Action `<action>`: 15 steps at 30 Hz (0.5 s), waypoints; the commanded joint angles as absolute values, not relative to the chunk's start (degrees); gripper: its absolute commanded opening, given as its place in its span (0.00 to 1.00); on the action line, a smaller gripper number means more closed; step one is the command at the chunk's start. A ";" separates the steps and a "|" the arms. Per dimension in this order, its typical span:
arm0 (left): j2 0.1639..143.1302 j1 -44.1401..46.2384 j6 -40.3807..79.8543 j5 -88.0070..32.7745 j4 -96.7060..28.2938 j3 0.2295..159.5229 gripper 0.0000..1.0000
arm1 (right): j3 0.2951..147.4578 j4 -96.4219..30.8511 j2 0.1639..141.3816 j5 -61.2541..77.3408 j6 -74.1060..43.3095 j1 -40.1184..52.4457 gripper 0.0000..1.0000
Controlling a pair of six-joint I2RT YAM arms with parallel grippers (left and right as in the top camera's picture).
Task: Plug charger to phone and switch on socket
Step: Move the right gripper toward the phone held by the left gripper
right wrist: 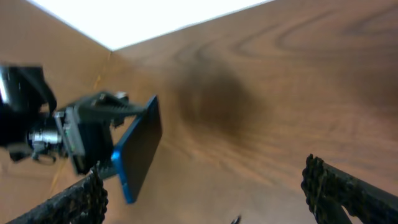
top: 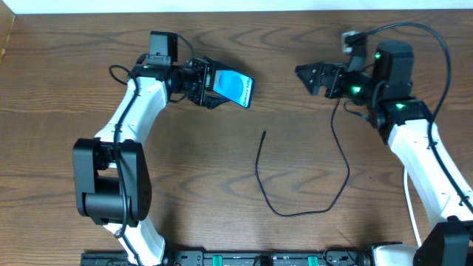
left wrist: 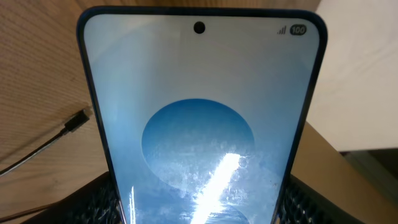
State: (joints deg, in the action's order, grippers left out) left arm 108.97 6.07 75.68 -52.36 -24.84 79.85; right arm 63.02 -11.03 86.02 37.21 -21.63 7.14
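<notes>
Where the overhead view shows the whole wooden surface [top: 185, 170], the left claw [top: 205, 83] sits toward the far side, left of centre, shut on the phone [top: 235, 88]. Its two fingers grip the phone's long edges at one end. The rest of the phone juts out past the fingertips, pointing toward the right arm. In the left wrist view the blue screen fills most of the picture. The end with the camera hole is farthest from the claw, and the dark ribbed pads [left wrist: 99, 200] press in at the lower corners. In the right wrist view the phone shows nearly edge-on and tilted, and appears to be lifted off the wood. The right claw [top: 304, 76] is on the far side, right of centre, facing the phone with a clear gap between them. Its jaws are spread wide and nothing is between them; in its own camera the two ribbed fingers [right wrist: 345, 186] stand at opposite edges of the picture. The charger [top: 275, 209] lies loose on the surface between the arms. Its connector tip [top: 264, 133] is near the middle, well short of the phone and touched by neither claw. From the tip the cable runs toward the near edge, bends right, then loops back up toward the right arm. The same tip appears in the left wrist view, flat on the wood to the left of the phone. A white cord [top: 409, 203] runs alongside the right arm. I cannot pick out the socket with any certainty.
</notes>
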 commanded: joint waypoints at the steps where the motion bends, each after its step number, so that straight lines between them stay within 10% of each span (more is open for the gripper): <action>1: 107.28 7.07 78.24 -50.41 -24.51 80.55 0.07 | 64.18 -12.05 86.94 38.13 -18.35 9.52 0.99; 15: 107.28 11.81 83.57 -43.77 -24.51 80.55 0.07 | 64.18 -18.59 91.22 39.40 -16.62 16.62 0.99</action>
